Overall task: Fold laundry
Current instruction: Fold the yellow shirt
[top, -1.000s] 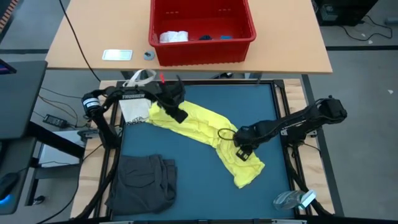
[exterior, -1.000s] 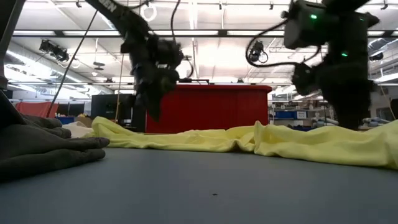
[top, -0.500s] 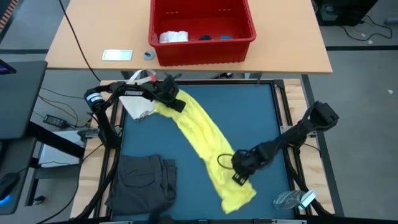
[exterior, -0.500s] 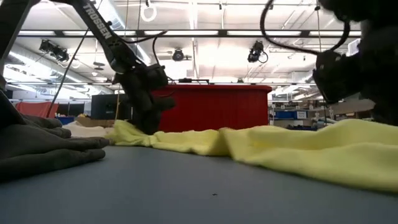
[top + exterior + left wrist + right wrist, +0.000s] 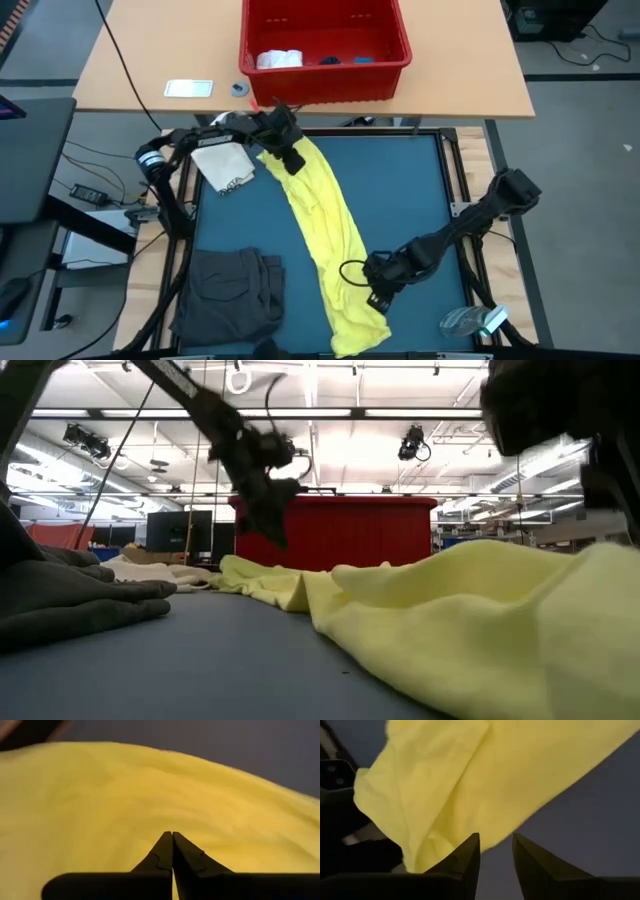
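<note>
Yellow T-shirt was your work piece: it lay as a long bunched strip on the blue mat, running from the far left corner down to the near edge, roughly mid-table.

Left gripper sat at the strip's far end. Your left wrist view showed its fingers pressed tight together with yellow cloth right under them; I couldn't tell whether any fabric was pinched between the tips.

Right gripper was down at the near end of the strip. Its fingers stood partly apart in the right wrist view, cloth beyond them. I'd judge it was likely gripping the shirt, but the overhead view doesn't settle it.

Progress, as I read it:
- Dark grey garment sat at the near left of the mat, looking compact; probably done.
- White cloth lay rumpled at the far left, just beside the shirt's far end. Not folded.
- Red basket on the wooden table behind held a white piece and small blue bits. Untouched.
- Shirt itself wasn't spread flat, so no fold on it yet. Most of the job was left.

Versus a second earlier: the shirt had swung from a diagonal across the mat's middle to nearly lengthwise. Left gripper had moved toward the far edge, right gripper had pulled toward the near edge and narrowed its opening slightly.
</note>
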